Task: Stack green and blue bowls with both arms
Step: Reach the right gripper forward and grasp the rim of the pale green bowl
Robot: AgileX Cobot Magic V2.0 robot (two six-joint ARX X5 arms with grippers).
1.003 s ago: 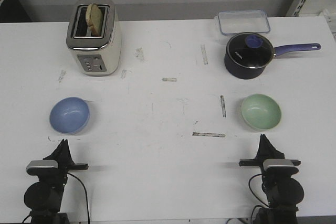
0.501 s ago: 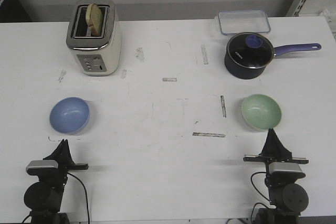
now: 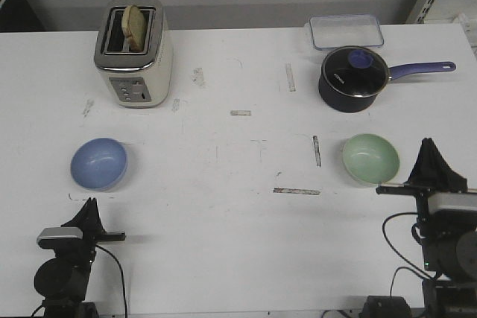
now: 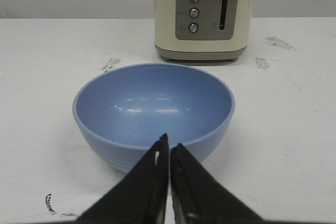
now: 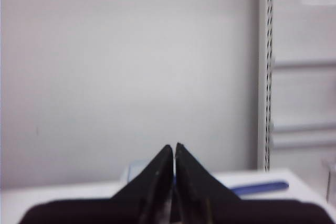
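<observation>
The periwinkle blue bowl [image 3: 98, 163] sits upright on the left of the white table; it fills the left wrist view [image 4: 153, 109]. My left gripper [image 3: 89, 203] is shut and empty, just short of that bowl's near rim [image 4: 169, 149]. The mint green bowl [image 3: 370, 159] sits upright on the right. My right gripper [image 3: 429, 143] is shut and empty, raised beside the green bowl's right side. In the right wrist view the gripper [image 5: 174, 147] points at the back wall and no bowl shows.
A cream toaster [image 3: 134, 51] with bread stands at the back left. A dark navy saucepan [image 3: 353, 77] with glass lid and a clear plastic container [image 3: 346, 32] stand at the back right. Tape marks [image 3: 297, 191] dot the table's middle.
My right arm has lifted and swung to the right, from near the table's front edge up beside the green bowl. The left arm and both bowls have not moved.
</observation>
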